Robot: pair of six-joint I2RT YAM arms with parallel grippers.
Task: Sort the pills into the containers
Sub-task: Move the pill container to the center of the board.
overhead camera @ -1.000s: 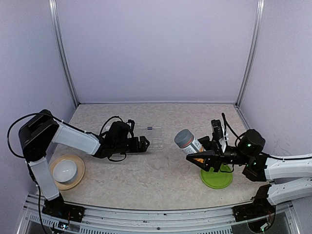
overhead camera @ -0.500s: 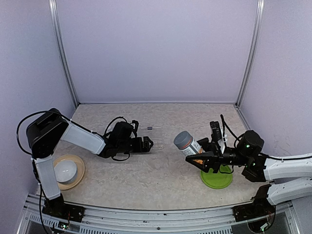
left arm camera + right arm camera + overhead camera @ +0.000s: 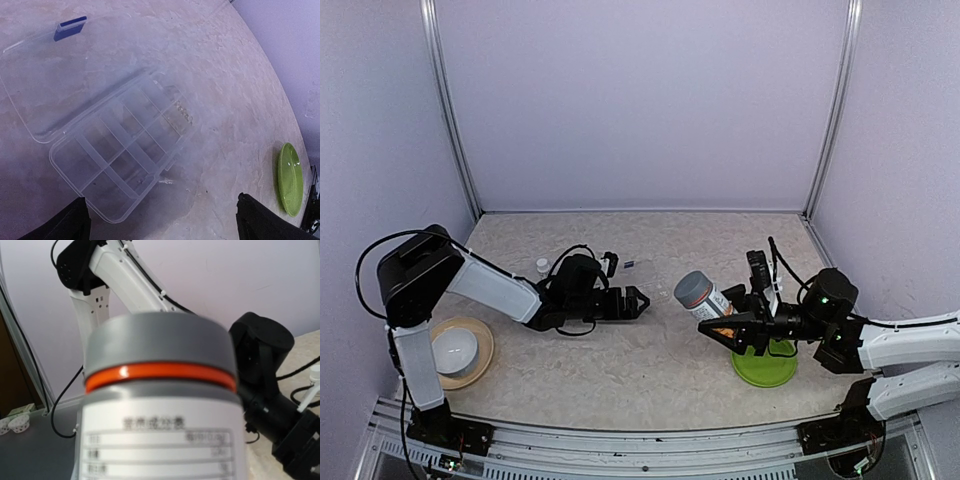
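Observation:
My right gripper point(image 3: 728, 322) is shut on the clear bottle point(image 3: 705, 298) and holds it tilted above the table, gray cap toward the left arm. The bottle fills the right wrist view point(image 3: 157, 405), showing the cap, an orange ring and a white label; the fingers are hidden behind it. The small vial point(image 3: 542, 266) with a white cap stands behind my left arm. My left gripper point(image 3: 634, 300) is open and empty, its tips point(image 3: 162, 225) spread wide just over the near corner of a clear compartment box point(image 3: 120, 150). I make out no pills.
The box's lid point(image 3: 45, 85) lies open, with a blue latch point(image 3: 70, 27). A flat green plate point(image 3: 765, 366) lies under my right wrist and also shows in the left wrist view point(image 3: 290, 177). A white bowl on a tan plate point(image 3: 455, 350) sits at the near left.
My left gripper has moved right over the clear box, uncovering the small vial behind the arm. My right gripper has held the bottle nearly still.

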